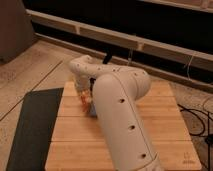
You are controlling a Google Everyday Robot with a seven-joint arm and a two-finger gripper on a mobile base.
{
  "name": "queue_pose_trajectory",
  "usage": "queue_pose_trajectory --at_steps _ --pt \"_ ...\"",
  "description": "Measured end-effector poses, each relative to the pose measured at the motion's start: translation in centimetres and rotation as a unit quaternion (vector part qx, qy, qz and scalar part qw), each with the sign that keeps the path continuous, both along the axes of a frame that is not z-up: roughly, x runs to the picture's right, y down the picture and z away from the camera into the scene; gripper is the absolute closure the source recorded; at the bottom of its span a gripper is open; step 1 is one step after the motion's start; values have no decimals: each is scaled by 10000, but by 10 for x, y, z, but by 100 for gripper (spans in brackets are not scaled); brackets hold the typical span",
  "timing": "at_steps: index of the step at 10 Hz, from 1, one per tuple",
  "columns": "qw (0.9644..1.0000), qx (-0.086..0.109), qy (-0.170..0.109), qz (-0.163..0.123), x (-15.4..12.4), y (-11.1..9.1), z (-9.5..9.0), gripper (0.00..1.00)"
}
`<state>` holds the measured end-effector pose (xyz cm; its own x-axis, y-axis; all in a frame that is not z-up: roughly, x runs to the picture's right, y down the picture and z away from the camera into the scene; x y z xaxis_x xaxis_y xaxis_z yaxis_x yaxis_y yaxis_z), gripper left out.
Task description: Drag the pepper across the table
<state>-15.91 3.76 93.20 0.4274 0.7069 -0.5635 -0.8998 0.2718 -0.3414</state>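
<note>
Light wooden table (165,112) fills the lower middle of the frame, with a dark mat (35,125) along its left edge. A white arm (120,115) bends over it. Its gripper (85,92) sits low at left-centre, right by the red-orange pepper (84,101). Whether it grips the pepper, I cannot tell.

Robot test lab, speckled floor (30,67), dark mat (35,125), loose cables (196,112), wooden table (167,117), gripper (85,96) low over it
</note>
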Motion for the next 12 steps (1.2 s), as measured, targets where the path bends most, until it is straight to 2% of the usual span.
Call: queue_pose_trajectory --at_steps 3,6,8,10,12 --pt "9994 -79 -207 -283 -36 8 9 100" --pt "9964 -141 -504 -668 -81 13 17 100" --pt "9917 -70 -786 -1013 -123 6 15 100" --pt "9845 -43 -1090 -1372 -168 9 12 100" --pt "9778 -7 -1423 -1536 -210 12 5 100"
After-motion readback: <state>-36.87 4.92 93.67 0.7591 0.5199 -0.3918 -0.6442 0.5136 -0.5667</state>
